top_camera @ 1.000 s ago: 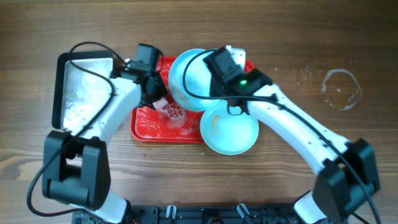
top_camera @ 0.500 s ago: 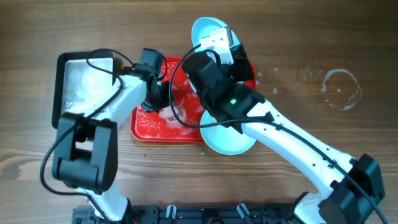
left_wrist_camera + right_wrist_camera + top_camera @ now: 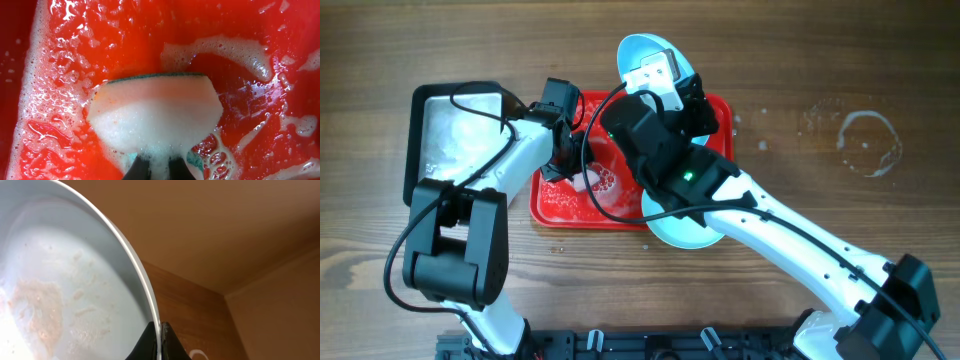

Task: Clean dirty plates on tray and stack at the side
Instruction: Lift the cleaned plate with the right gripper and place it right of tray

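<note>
Your worktop is a brown wood-grain table (image 3: 820,60) with a ring of wet marks (image 3: 865,140) on its right side. At the left sits a black-rimmed silver metal pan (image 3: 445,130). Just beside it is the large red rectangular plastic tray (image 3: 555,200), its floor covered in white suds. Your left gripper (image 3: 156,170) is pinched on a soapy white sponge with a green back (image 3: 155,112), against the tray floor. Your right gripper (image 3: 159,339) is clamped on the rim of a round pale-blue plastic plate (image 3: 60,280), tilted up over the tray's far edge, with orange-brown smears on its face. The right arm (image 3: 770,215) covers most of a second pale-blue plate (image 3: 675,236) at the tray's near right corner.
</note>
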### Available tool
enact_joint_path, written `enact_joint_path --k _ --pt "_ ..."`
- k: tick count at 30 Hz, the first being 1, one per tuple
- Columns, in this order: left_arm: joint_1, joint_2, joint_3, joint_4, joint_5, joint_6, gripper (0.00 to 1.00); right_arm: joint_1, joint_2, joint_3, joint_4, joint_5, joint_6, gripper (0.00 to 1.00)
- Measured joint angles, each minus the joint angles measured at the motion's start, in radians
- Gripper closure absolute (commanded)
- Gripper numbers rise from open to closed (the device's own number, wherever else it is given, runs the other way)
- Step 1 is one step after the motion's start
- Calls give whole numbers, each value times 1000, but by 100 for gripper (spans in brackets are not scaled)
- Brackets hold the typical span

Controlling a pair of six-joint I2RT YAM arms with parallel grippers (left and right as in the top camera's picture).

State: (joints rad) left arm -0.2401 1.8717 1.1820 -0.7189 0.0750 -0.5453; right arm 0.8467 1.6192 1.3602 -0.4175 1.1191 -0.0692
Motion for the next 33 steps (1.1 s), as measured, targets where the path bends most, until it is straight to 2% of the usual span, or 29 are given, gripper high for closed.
enact_joint_path --k 5,12,19,23,28,32,33 --pt "0 0 0 -3 0 -3 96 29 0 2 -66 18 66 96" --pt "0 0 0 -6 0 -7 96 54 0 1 32 162 125 96" --pt "0 0 0 -11 0 -7 96 80 0 -14 108 239 67 96" --pt "0 0 0 -11 0 -7 96 82 2 -17 134 212 10 96" --pt "0 0 0 -11 0 -7 96 31 2 -19 -18 26 99 96" --pt "0 0 0 -10 0 -7 96 -214 -3 -24 -195 -446 279 96" --pt "0 0 0 -11 0 -7 96 -351 -4 -26 -221 -684 311 96"
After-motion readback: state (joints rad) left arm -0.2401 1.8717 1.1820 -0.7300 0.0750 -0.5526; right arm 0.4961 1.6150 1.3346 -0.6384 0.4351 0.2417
